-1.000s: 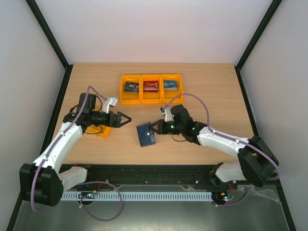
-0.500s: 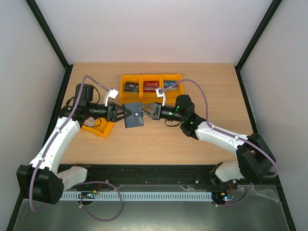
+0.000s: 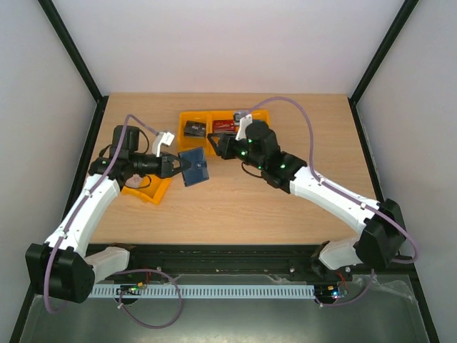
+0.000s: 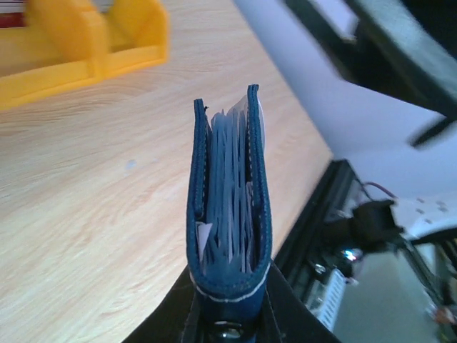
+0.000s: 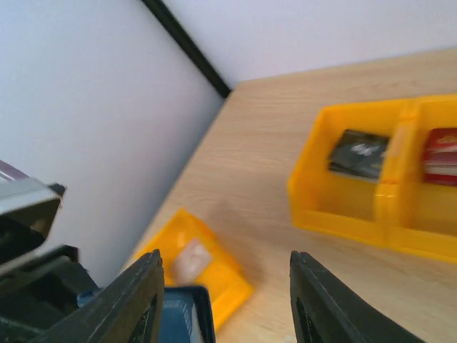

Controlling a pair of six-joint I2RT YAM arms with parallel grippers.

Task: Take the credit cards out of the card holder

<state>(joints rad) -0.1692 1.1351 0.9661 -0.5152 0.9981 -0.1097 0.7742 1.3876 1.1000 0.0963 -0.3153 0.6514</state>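
Note:
The dark navy card holder (image 3: 194, 168) hangs above the table, left of centre, and my left gripper (image 3: 178, 168) is shut on its spine end. In the left wrist view the card holder (image 4: 228, 214) is edge-on, with pale blue-grey sleeves and white card edges between its covers. My left gripper (image 4: 228, 318) clamps its lower end. My right gripper (image 3: 216, 145) is open and holds nothing, just right of the holder. In the right wrist view its fingers (image 5: 136, 300) stand wide apart, with the holder's corner (image 5: 182, 314) low on the left. A pale card (image 5: 190, 259) lies in a small orange tray (image 5: 228, 286).
A row of three orange bins (image 3: 187, 148) stands at the back centre, holding a dark item (image 5: 360, 153) and a red item (image 5: 443, 153). The small orange tray (image 3: 146, 191) sits under my left arm. Black frame posts border the table on both sides.
My right gripper carried the holder from the table up to the left gripper, then let go and opened. The left gripper shut on the holder. The right arm moved back toward the bins.

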